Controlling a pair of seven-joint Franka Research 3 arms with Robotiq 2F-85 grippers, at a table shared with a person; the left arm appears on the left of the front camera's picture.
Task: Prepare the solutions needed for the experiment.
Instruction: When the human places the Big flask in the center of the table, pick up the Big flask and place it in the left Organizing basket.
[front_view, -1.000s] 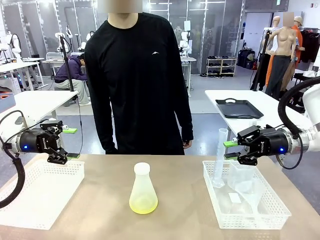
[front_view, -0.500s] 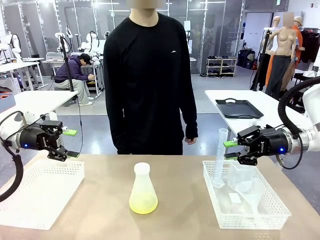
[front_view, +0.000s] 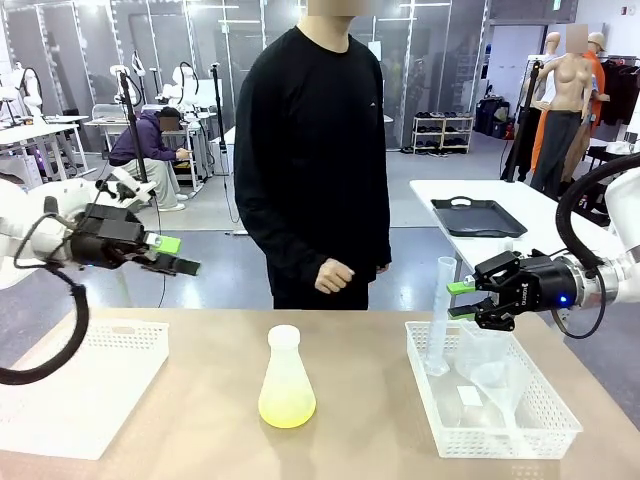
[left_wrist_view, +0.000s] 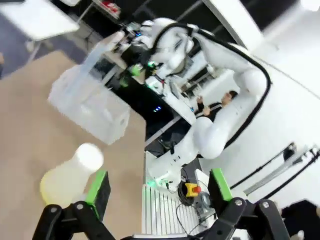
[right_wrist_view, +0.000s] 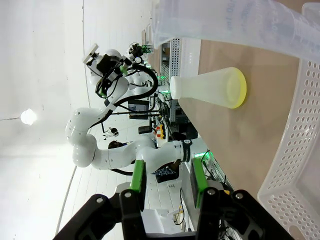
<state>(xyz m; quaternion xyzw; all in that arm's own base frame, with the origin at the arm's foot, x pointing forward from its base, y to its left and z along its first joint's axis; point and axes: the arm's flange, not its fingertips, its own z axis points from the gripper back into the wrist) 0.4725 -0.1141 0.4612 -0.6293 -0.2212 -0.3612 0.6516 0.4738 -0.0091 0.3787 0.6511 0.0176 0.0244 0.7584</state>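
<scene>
Front and centre on the table (front_view: 200, 440) sits the flask (front_view: 286, 370), upright with a white cap on. The solution (front_view: 287, 409) is just a shallow yellow-green puddle in the bottom of it.

Left of the flask lies a white basket (front_view: 60, 400). Right of the flask there's a second basket (front_view: 545, 425) with clear labware in it. A tall cylinder (front_view: 441, 310) stands upright in the back corner nearest the flask. Beside it is what looks like a funnel (front_view: 500, 385), but it's all see-through so I can't be sure.

Right gripper (front_view: 458, 300) hovers right of the flask and a bit further back, over the far edge of that basket and just beside the cylinder. Jaws are partway apart, and in the wrist view there's nothing between them, so it isn't grasping anything.

Left gripper (front_view: 180, 256) hangs up and to the left of the flask, higher than the right one, with its fingers aimed toward the flask's side of the table. Jaws are spread wide, fully released, nothing in them.

Behind the flask, at the far edge, stands a person (front_view: 320, 140) in a black long-sleeve top, one hand (front_view: 335, 275) loosely curled at waist height. Further back, right of the flask, a black tray (front_view: 478, 217) lies on a white far table (front_view: 560, 215).
</scene>
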